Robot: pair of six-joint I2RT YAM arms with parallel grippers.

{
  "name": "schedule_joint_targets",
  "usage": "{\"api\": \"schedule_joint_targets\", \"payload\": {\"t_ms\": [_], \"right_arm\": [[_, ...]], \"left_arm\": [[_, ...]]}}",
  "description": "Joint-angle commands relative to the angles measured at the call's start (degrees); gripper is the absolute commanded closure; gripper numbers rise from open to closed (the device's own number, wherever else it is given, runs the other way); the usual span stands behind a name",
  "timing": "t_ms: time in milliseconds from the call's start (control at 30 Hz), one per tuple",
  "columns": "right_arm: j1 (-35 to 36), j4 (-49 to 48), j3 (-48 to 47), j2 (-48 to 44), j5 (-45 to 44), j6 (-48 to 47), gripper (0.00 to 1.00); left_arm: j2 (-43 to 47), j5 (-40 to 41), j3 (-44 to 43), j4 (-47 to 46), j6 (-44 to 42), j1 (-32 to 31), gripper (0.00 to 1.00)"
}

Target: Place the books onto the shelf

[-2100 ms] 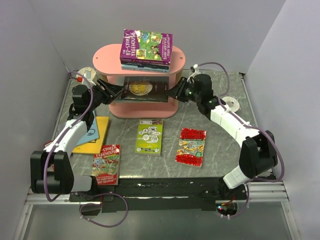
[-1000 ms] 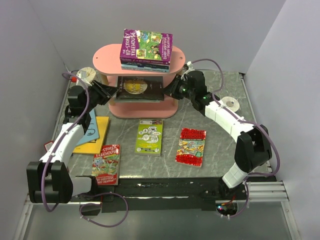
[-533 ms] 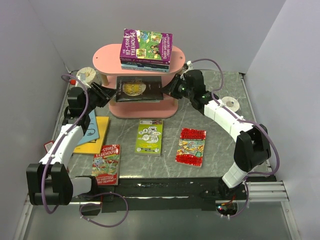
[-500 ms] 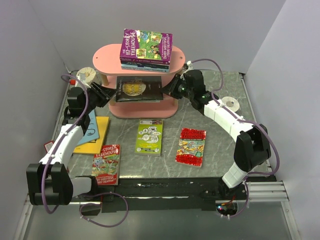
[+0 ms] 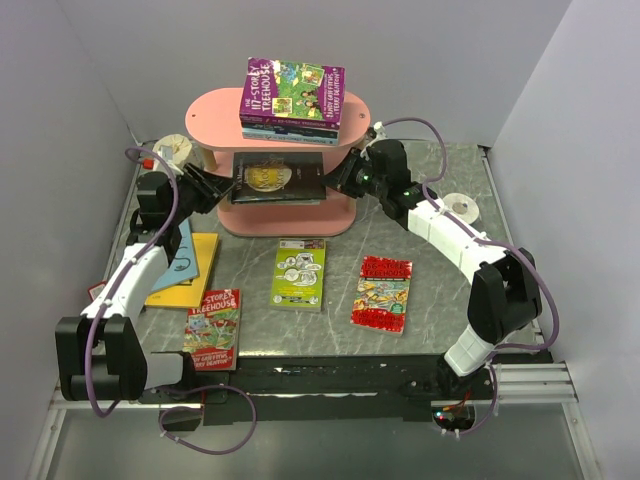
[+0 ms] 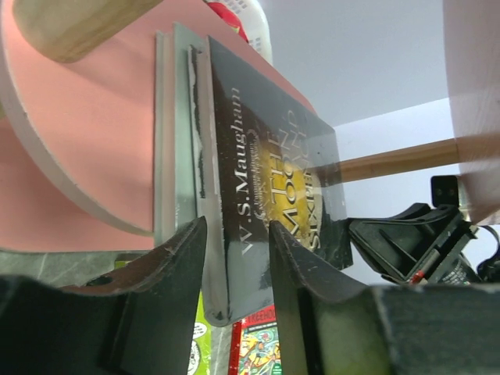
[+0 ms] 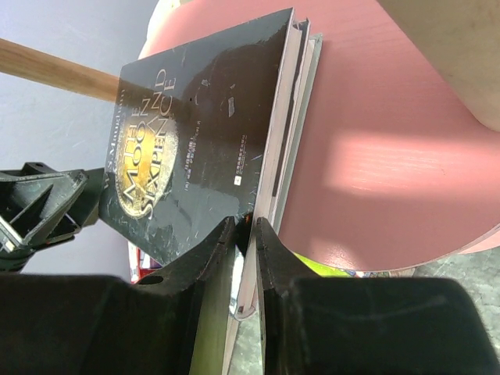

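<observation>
bright even light, glare on the black book, foregrounds blurred.

You have a black book whose paper cover is glossy, streaked with glare and fine scuffs, its gold lettering shiny. The shelf has smooth, matt pink boards, and its posts are pale bare wood. The table looks like grey marbled stone, faintly sheened. The left gripper is smooth black plastic.
</observation>
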State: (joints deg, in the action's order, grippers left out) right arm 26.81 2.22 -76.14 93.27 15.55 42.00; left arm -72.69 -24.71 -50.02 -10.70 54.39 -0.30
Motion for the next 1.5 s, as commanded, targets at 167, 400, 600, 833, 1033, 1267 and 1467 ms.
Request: {"api": "schedule_joint_targets", "payload": {"t_ms": [167,400,600,833,1033,1267,1467], "right_arm": [[4.57,-5.03,-4.81,1.82,4.66,-3.94,0.77],[5.27,-4.68,-6.21,2.53,4.75,-4.03,0.77],[5.8,-4.94,-6.13,2.44,4.75,-4.03,0.77],[6.06,-7.84,-2.0,0.33,5.28,-2.63,0.77],[6.5,-10.21,0.55,-0.72,6.6,-0.96,0.76],[6.85,-12.67,3.36,-1.78,7.48,0.98,0.76],[6.94,-13.38,5.03,-2.66,7.56,1.33,0.76]], "left_arm": [[0.18,-1.92,-2.8,-3.01,0.72,0.21,0.61],[-1.14,-3.24,-3.33,-3.8,1.33,0.21,0.65],[-1.23,-2.8,-3.94,-3.01,1.24,0.21,0.63],[-0.18,-1.75,-4.03,-3.01,1.59,0.21,0.61],[-1.32,-1.48,-4.74,-2.84,1.86,0.21,0.61],[-2.63,-2.45,-5.18,-3.28,2.47,2.49,0.62],[-2.37,-3.24,-3.86,-4.86,3.18,2.58,0.62]]}}
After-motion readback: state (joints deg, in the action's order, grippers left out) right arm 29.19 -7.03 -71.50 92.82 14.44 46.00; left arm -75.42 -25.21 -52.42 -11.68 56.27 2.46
